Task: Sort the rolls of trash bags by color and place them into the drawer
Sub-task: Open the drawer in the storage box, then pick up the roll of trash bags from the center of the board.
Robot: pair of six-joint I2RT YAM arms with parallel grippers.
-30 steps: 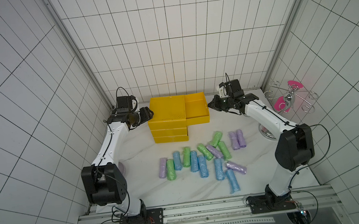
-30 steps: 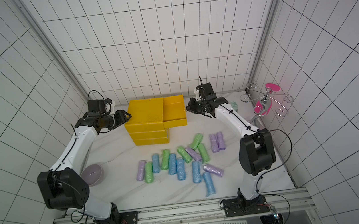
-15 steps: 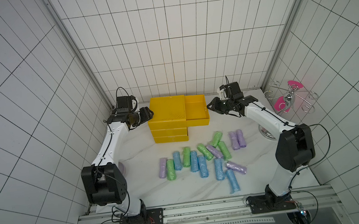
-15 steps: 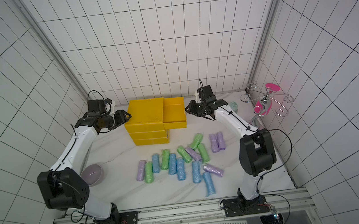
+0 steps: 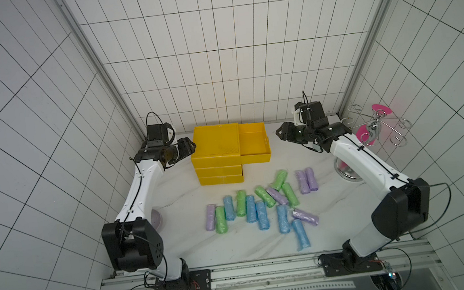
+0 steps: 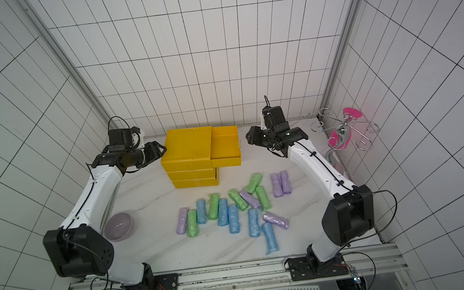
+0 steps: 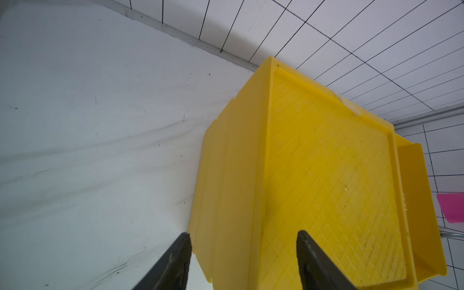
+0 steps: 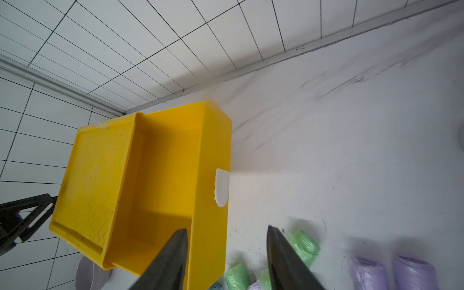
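showing a yellow cabinet [image 5: 216, 146] at the back of the table [image 5: 182, 188], top drawer [image 5: 256, 158] pulled out sideways toward the right arm, bare inside, yellow floor in plain sight. shows the lower tiers flush with the cabinet's side. finds all the rolls [image 5: 250, 208] out on the table in front of the cabinet, none in the drawer, with blue, green and purple mixed in a loose scatter and two purple ones side by side nearer the right arm. catches the right gripper [image 5: 280, 133] just beside the drawer's white handle [image 8: 222, 187], jaws parted and grasping nothing. catches the left gripper [image 5: 192, 148] at the cabinet's opposite side, jaws likewise spread and empty. places a lavender bowl [image 6: 119, 226] by the left arm's base, nothing seen in it.
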